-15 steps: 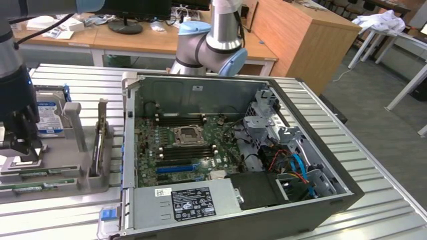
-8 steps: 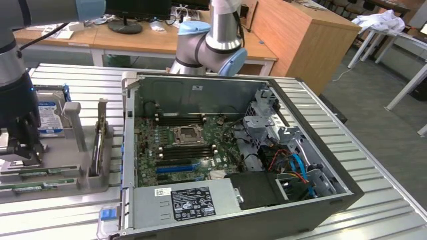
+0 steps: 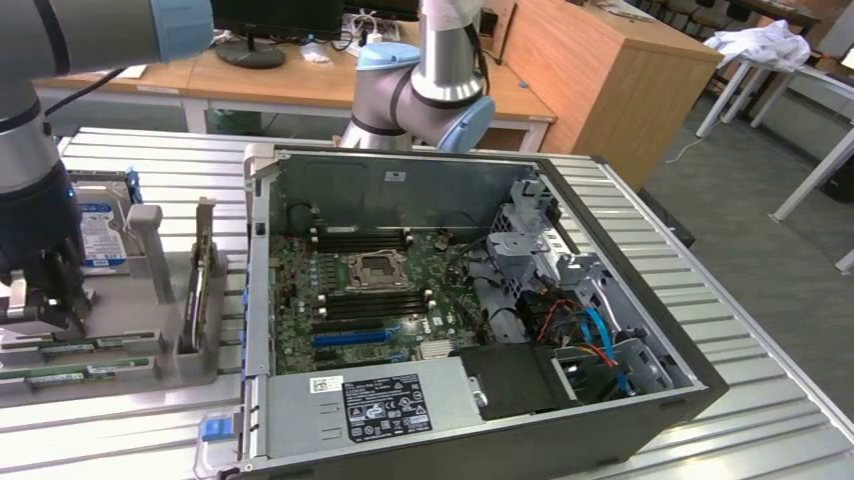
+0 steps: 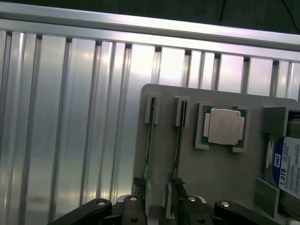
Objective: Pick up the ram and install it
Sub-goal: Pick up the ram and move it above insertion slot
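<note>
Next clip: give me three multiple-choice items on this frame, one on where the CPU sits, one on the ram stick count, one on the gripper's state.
1. Where does the CPU lie?
A. On the tray, with the ram sticks on one side and the hard drive on the other.
B. On top of the hard drive.
C. Between the two ram sticks.

2. How many ram sticks stand in the tray?
A. One.
B. Two.
C. Four.

3. How is the gripper?
A. Shut on a ram stick.
B. Shut on the hard drive.
C. Open, holding nothing.

Answers:
1 A, the CPU sits in its own holder on the tray.
2 B, two sticks stand on edge in neighbouring slots.
3 C, its fingers stand apart above the tray.
</note>
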### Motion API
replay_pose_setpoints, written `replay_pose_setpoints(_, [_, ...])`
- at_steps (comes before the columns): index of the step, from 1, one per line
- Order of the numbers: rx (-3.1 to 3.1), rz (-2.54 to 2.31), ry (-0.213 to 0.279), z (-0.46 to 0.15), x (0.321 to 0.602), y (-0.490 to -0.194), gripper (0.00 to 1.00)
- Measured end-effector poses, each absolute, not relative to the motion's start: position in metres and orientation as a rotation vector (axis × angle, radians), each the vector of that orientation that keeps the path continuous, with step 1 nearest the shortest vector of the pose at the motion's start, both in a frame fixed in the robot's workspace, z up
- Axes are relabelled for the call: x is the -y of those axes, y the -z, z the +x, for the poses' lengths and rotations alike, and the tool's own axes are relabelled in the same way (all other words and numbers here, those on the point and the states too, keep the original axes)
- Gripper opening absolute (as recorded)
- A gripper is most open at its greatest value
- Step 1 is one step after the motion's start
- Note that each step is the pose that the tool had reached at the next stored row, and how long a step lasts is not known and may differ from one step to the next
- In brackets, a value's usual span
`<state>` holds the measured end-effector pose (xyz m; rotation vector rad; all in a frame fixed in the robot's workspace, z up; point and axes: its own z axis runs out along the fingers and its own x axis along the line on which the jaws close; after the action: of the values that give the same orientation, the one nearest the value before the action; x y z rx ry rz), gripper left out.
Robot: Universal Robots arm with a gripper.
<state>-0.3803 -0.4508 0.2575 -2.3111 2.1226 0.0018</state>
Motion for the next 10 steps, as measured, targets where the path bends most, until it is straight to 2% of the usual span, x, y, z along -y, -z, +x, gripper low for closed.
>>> replay_pose_setpoints(10, [-2.040, -2.394, -0.014, -0.380, 0.456, -0.239, 0.35])
